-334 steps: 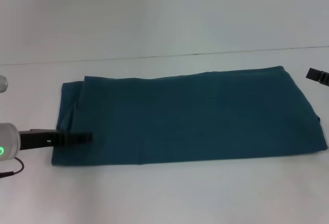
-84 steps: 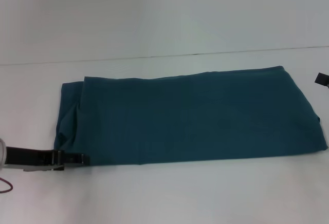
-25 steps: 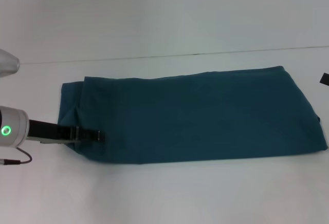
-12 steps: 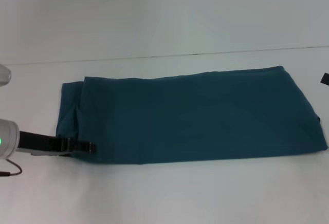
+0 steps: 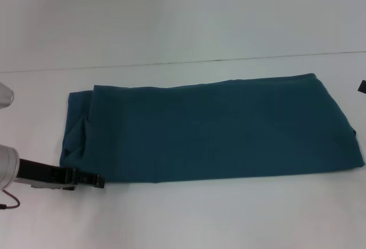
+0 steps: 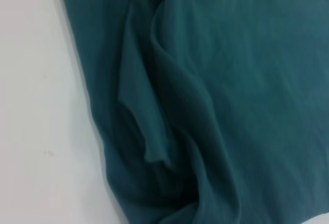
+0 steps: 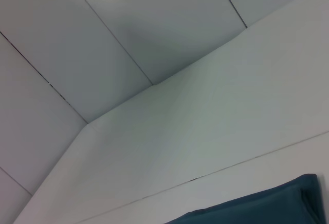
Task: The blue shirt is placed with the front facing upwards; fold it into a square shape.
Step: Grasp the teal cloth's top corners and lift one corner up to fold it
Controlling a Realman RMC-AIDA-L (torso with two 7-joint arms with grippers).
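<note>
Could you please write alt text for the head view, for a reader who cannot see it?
A blue shirt, folded into a long rectangle, lies flat across a white table. The left claw sits low at the shirt's near left corner; only a dark tip of the right claw shows at the right edge, clear of the cloth.

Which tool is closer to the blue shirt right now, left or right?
Left. The left tool sits at the blue shirt's near left corner, right at its edge. The right tool is barely in view, off the shirt's far right corner, apart from it.
</note>
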